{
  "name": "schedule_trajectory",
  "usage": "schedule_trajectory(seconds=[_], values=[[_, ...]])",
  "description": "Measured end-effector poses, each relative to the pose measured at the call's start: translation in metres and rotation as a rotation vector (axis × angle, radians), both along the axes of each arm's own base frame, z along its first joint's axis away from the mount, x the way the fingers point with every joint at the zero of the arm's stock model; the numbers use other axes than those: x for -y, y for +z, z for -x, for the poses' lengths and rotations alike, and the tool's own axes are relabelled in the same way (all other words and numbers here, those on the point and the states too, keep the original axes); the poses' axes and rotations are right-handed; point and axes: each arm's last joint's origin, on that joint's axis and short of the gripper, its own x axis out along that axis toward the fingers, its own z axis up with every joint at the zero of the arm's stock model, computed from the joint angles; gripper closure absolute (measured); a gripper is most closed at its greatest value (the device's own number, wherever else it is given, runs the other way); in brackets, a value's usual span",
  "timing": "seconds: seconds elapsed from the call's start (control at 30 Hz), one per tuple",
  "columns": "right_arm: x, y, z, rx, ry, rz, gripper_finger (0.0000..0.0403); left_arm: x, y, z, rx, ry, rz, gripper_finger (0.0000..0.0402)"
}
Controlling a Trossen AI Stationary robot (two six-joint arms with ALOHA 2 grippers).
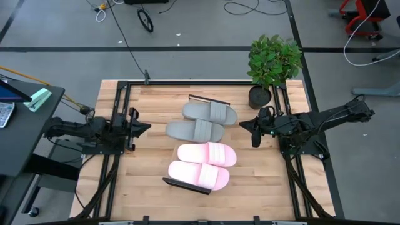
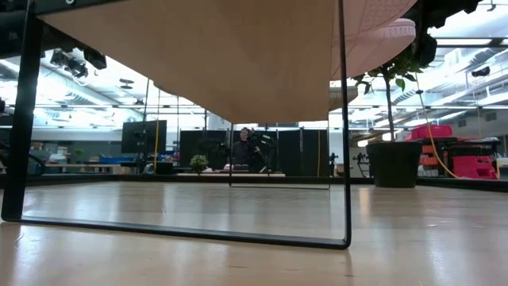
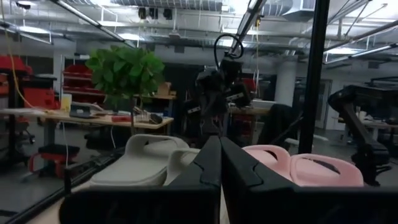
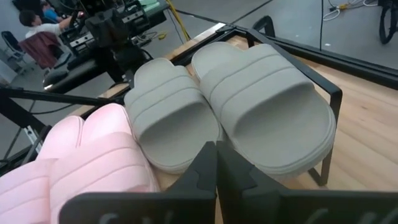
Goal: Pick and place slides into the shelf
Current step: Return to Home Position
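Left gripper (image 1: 144,127) and right gripper (image 1: 245,124), jaws pressed together empty, flank grey slides (image 1: 209,113) and pink slides (image 1: 206,154) that hide the shelf (image 1: 185,184) except its black frame ends.

The shelf (image 1: 186,185) is mostly hidden under the four slides (image 1: 201,131) from above, and the pink pair (image 4: 93,162) is cut off in the right wrist view.

slides (image 1: 206,154) on shelf (image 1: 187,184), shelf mid-table (image 1: 144,159)
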Motion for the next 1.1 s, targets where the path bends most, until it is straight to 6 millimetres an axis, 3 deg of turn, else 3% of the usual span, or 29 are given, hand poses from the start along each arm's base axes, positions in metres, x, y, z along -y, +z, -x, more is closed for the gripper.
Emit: schedule_trajectory(seconds=[0.27,0.5,0.7,0.93,1.1], values=[[0.000,0.000,0.000,0.005,-0.001,-0.004,0.0400,-0.002,-0.002,0.008,0.001,0.021,-0.033,0.0396],[0.000,0.000,0.000,0.001,0.011,0.003,0.0400,-0.004,-0.015,0.004,-0.041,0.049,-0.051,0.0395],[-0.001,0.000,0.000,-0.001,0.021,0.000,0.0400,-0.007,-0.014,0.004,-0.035,-0.005,-0.095,0.0398],[-0.001,0.000,0.000,-0.007,0.037,0.014,0.0401,-0.012,-0.030,0.000,-0.198,-0.033,-0.028,0.0398],[-0.002,0.000,0.000,-0.021,0.103,0.047,0.0401,-0.012,-0.030,0.000,-0.192,-0.061,-0.028,0.0394]])
